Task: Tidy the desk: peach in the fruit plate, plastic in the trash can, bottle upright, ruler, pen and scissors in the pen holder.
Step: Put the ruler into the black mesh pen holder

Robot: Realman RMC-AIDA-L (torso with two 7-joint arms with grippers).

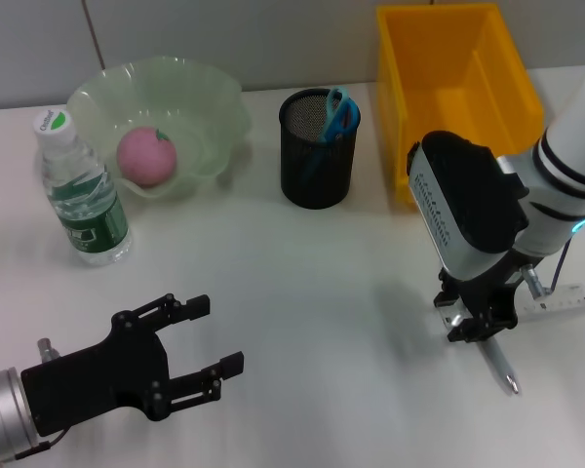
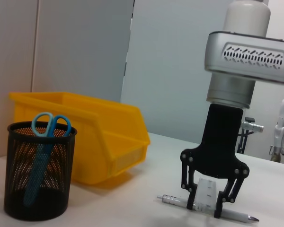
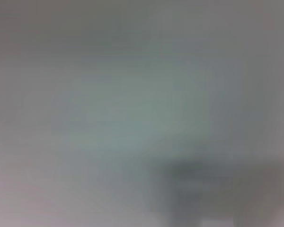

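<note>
My right gripper (image 1: pixel 479 330) is down at the table on the right, its jaws open and straddling a white ruler that lies flat. The left wrist view shows the right gripper (image 2: pixel 204 208) with a finger on either side of the ruler. A silver pen lies across it. The blue scissors (image 1: pixel 339 112) stand in the black mesh pen holder (image 1: pixel 318 166). The pink peach (image 1: pixel 146 155) lies in the green fruit plate (image 1: pixel 214 107). The bottle (image 1: pixel 84 193) stands upright. My left gripper (image 1: pixel 217 333) is open and empty at the front left. Plastic shows.
A yellow bin (image 1: pixel 458 88) stands at the back right, beside the pen holder. The right wrist view shows only a grey blur. Bare white table lies between the two grippers.
</note>
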